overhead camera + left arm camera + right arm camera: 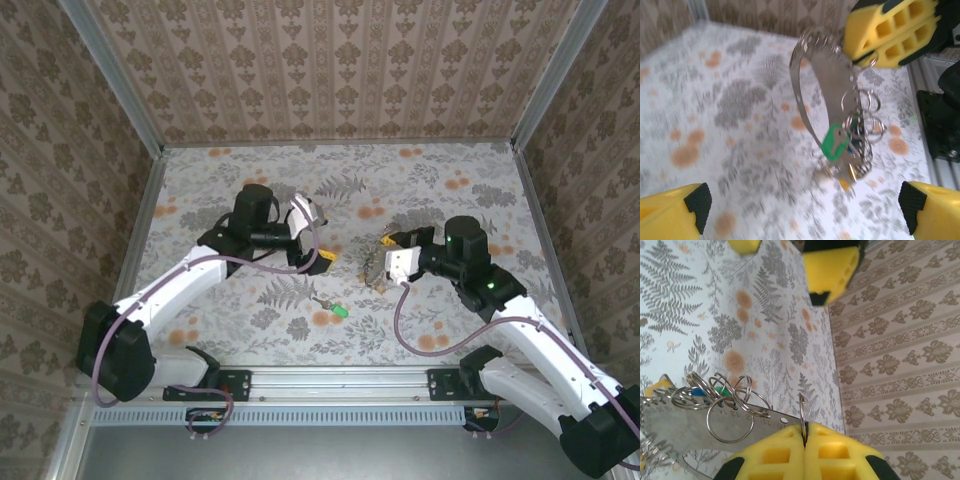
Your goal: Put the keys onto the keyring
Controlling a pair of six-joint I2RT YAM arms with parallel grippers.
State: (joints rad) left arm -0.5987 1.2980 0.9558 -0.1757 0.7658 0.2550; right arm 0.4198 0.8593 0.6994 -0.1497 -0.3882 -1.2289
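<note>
The keyring is a flat silvery metal hoop, held up off the table. My right gripper is shut on its end, also seen from the left wrist as yellow fingers. Several small split rings hang on the hoop. A green-headed key and a yellow-orange key dangle from them. My left gripper stands wide open just short of the hoop with nothing between its fingers. From above, the left gripper faces the right gripper. A loose green key lies on the floral table.
Wallpapered walls close in the table on three sides. A metal rail runs along the near edge between the arm bases. The right arm's dark body stands close behind the hoop. Purple cables loop near the front.
</note>
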